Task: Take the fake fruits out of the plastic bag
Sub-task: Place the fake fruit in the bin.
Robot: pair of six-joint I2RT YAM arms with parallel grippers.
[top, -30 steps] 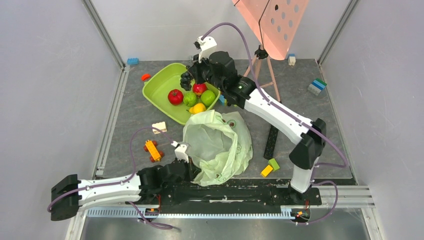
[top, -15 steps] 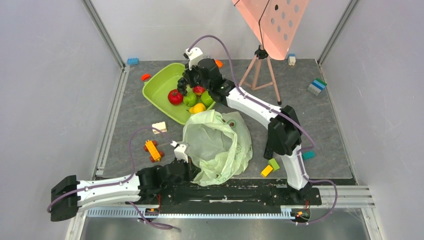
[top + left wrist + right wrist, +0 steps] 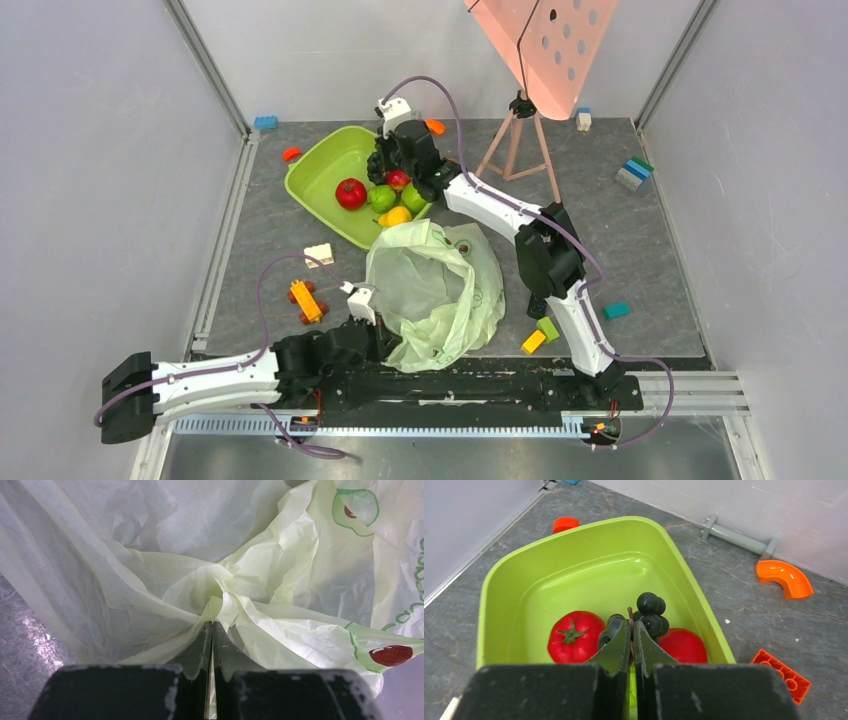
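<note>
Nearest us, our left gripper (image 3: 211, 626) is clenched on a gathered fold of the thin, crinkly pale-green plastic bag (image 3: 150, 555), pinning it close to our bases. Farther out, our right gripper (image 3: 632, 626) grips the glossy black toy grape bunch (image 3: 651, 612) above the rigid lime-green tub (image 3: 574, 575). We judge this the drop-off, which next calls for opening those jaws. A mottled grey tabletop (image 3: 640, 230) lies between plain pale walls (image 3: 100, 150).

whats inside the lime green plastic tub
In the lime-green tub: a red tomato, a red apple, two round green fruits and a yellow pear. The right hand, shut on a black grape bunch, hides the part beneath it.
</note>
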